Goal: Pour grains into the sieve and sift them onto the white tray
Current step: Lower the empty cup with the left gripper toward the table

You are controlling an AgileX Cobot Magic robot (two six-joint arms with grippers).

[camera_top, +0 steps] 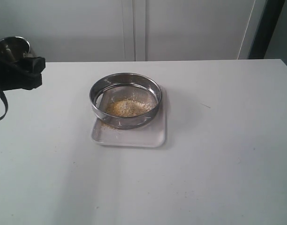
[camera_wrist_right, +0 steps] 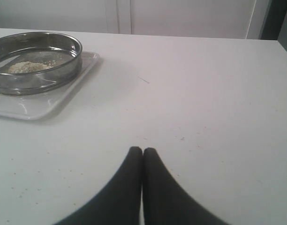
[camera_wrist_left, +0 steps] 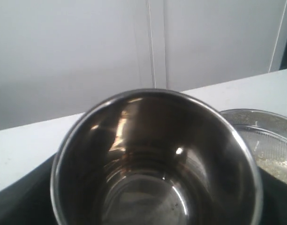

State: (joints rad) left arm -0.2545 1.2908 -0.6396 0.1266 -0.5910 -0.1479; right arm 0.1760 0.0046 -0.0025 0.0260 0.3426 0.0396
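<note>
The sieve rests on the white tray at the table's middle. A heap of grains lies on its mesh, and a few yellow granules lie on the tray beneath. At the far left, well clear of the sieve, my left gripper grips a small steel cup, held above the table. That cup fills the left wrist view, looks empty and sits between the fingers; the sieve shows beside it. My right gripper is shut and empty over bare table, away from the sieve and tray.
A white panelled wall runs behind the table's far edge. A dark vertical strip stands at the back right. A black cable loop hangs under the left arm.
</note>
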